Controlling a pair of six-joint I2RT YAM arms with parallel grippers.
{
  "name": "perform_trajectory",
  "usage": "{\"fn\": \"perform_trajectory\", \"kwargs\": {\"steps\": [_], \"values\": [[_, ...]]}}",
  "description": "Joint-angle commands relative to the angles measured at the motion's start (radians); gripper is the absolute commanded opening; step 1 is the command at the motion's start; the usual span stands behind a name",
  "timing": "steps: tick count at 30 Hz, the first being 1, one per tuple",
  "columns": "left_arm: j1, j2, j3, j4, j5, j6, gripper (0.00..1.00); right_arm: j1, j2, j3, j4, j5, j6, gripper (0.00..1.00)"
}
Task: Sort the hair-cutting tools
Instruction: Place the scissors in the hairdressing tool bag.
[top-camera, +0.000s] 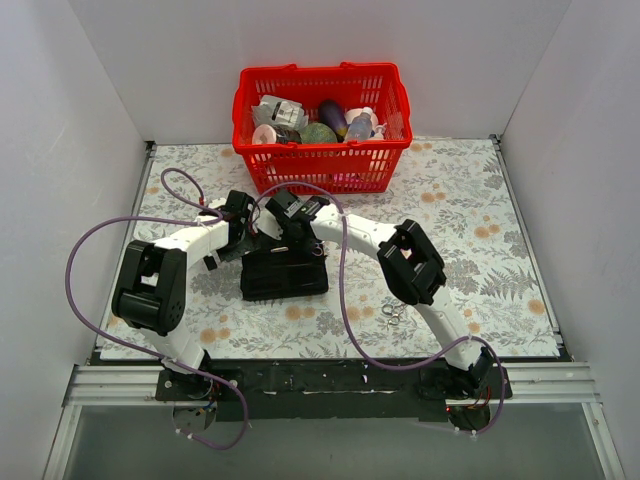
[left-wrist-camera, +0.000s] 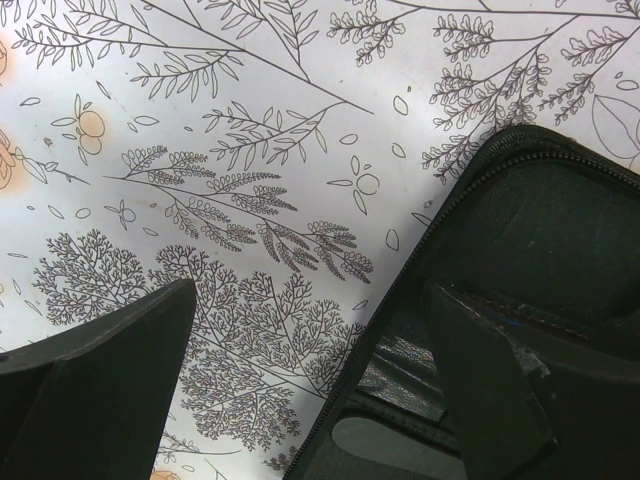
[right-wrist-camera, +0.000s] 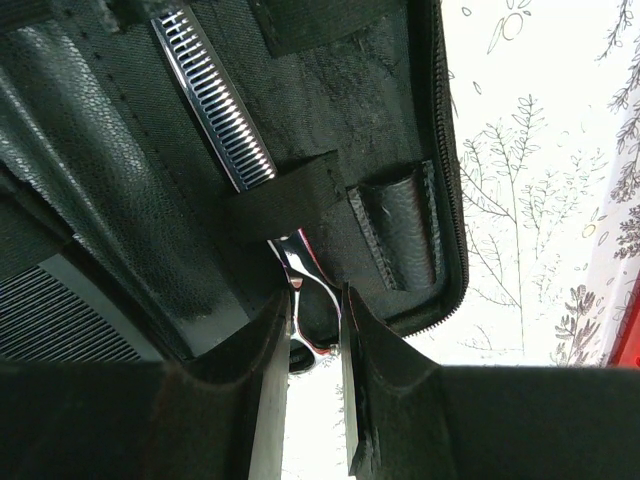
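Presently the right gripper (right-wrist-camera: 315, 305) is seen pinched on the shank of the toothed silver scissors (right-wrist-camera: 215, 110), whose blade is tucked under an elastic strap (right-wrist-camera: 290, 190) inside the open black case (right-wrist-camera: 400, 120). A black comb (right-wrist-camera: 70, 320) is lodged in the case alongside. The left gripper (left-wrist-camera: 310, 290) is held spread wide at the case's edge, over the floral cloth (left-wrist-camera: 250, 150). A second pair of scissors (top-camera: 392, 315) is noted on the cloth near the right arm.

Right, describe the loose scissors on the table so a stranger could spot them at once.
Start at the red basket at the flowered cloth's far edge and come nearer, past the black case in the middle. Right of the case, beside the right arm's white forearm, the scissors lie on the cloth. They alone are small, silver and ringed, lying bare outside the case.
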Motion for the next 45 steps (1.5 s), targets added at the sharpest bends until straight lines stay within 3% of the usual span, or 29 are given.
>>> {"fn": "perform_trajectory", "kwargs": {"steps": [1,15,37,40,45], "values": [[0.002,-0.03,-0.007,0.002,-0.012,0.006,0.98,0.028,-0.035,-0.058,0.051,-0.121,-0.024,0.01],[0.002,-0.037,-0.017,0.006,-0.005,0.003,0.98,0.042,0.046,0.099,0.043,-0.241,0.018,0.01],[0.002,-0.039,-0.033,0.016,0.003,0.003,0.98,0.043,0.058,0.105,0.189,-0.308,0.097,0.01],[0.002,-0.042,-0.034,0.017,0.003,0.004,0.98,0.043,0.054,0.103,0.197,-0.288,0.101,0.11],[0.002,-0.04,-0.037,0.022,0.003,0.006,0.98,0.043,0.023,0.082,0.221,-0.26,0.109,0.43]]}}
